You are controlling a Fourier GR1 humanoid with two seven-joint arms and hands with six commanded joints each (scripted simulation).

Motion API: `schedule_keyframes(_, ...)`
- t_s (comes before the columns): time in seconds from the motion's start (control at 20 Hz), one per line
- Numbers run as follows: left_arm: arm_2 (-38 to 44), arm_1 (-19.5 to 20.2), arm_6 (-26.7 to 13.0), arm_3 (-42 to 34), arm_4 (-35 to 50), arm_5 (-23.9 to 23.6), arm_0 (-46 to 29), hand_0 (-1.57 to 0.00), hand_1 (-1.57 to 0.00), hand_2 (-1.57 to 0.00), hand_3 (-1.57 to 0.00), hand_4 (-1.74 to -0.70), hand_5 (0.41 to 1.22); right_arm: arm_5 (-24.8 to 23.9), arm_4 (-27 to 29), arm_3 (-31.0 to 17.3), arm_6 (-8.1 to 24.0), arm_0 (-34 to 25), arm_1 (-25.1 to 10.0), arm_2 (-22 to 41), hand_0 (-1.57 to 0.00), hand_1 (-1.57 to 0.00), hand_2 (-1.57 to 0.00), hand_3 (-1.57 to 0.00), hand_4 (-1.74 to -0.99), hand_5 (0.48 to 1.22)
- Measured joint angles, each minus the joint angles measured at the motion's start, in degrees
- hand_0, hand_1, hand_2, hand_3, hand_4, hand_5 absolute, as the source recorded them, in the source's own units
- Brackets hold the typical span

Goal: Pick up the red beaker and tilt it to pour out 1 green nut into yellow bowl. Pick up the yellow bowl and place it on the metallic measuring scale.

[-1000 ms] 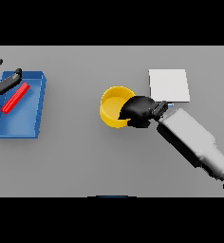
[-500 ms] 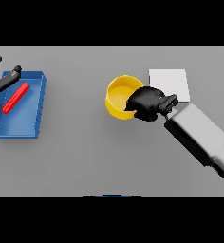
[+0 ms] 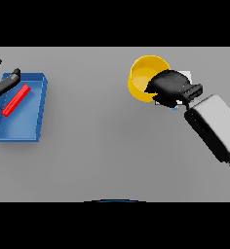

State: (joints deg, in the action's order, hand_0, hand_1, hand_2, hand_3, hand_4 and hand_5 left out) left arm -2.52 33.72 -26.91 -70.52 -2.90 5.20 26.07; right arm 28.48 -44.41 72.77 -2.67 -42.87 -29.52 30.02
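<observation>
My right hand (image 3: 169, 87) is shut on the near right rim of the yellow bowl (image 3: 145, 75) and holds it lifted at the upper right. The bowl and hand cover most of the metallic measuring scale (image 3: 187, 76), of which only small bits show beside the hand. The inside of the bowl shows only yellow; no nut can be made out. The red beaker (image 3: 16, 100) lies on its side in the blue tray (image 3: 20, 124) at the far left. My left hand (image 3: 5, 81) is open at the tray's far left corner, just above the beaker's end.
The grey table (image 3: 97, 146) stretches between the tray and the bowl. My right forearm (image 3: 214, 129) comes in from the lower right.
My right hand has lifted the yellow bowl and carried it up and to the right, over the scale. The left hand has stayed by the tray.
</observation>
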Motion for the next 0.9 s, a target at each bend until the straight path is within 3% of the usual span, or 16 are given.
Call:
schedule_keyframes(0.3,-0.1,0.2,-3.0,-2.0,0.2,-0.2,-0.6,0.0,0.0,0.0,0.0,-0.85,0.761,-5.3,-0.8,-10.6,-1.8,-3.1,-2.0,-2.8,-1.57,-1.57,-1.55,-1.15,-1.741,1.221)
schedule_keyframes(0.5,-0.3,-0.1,-5.0,-3.5,0.2,-1.0,-1.0,0.0,0.0,0.0,0.0,-0.86,0.779,-8.9,-1.5,-18.3,-2.4,-3.7,-0.9,-3.5,-1.57,-1.57,-1.5,-1.18,-1.741,1.221)
schedule_keyframes(0.65,-0.8,-0.5,-5.3,-2.3,-0.7,-1.4,-0.3,0.0,0.0,0.0,0.0,-0.86,0.797,-11.2,-1.7,-23.5,-3.8,-4.3,-0.2,-3.9,-1.57,-1.57,-1.43,-1.29,-1.741,1.221)
schedule_keyframes(0.75,-0.9,-0.3,-5.7,-1.9,-1.0,-1.2,0.6,0.0,0.0,0.0,0.0,-0.86,0.804,-11.9,-1.4,-25.1,-5.5,-4.3,-0.2,-4.1,-1.57,-1.57,-1.4,-1.34,-1.741,1.221)
schedule_keyframes(0.85,-0.6,-0.1,-5.3,-1.5,-0.9,-1.0,0.6,0.0,0.0,0.0,0.0,-0.86,0.809,-11.9,-1.0,-27.0,-4.5,-5.1,0.6,-4.6,-1.57,-1.57,-1.39,-1.37,-1.741,1.221)
schedule_keyframes(0.9,-0.8,-0.3,-4.8,-1.1,-1.0,-1.0,0.5,0.0,0.0,0.0,0.0,-0.85,0.807,-12.0,-0.9,-27.4,-5.4,-4.8,0.4,-4.6,-1.57,-1.57,-1.38,-1.38,-1.741,1.221)
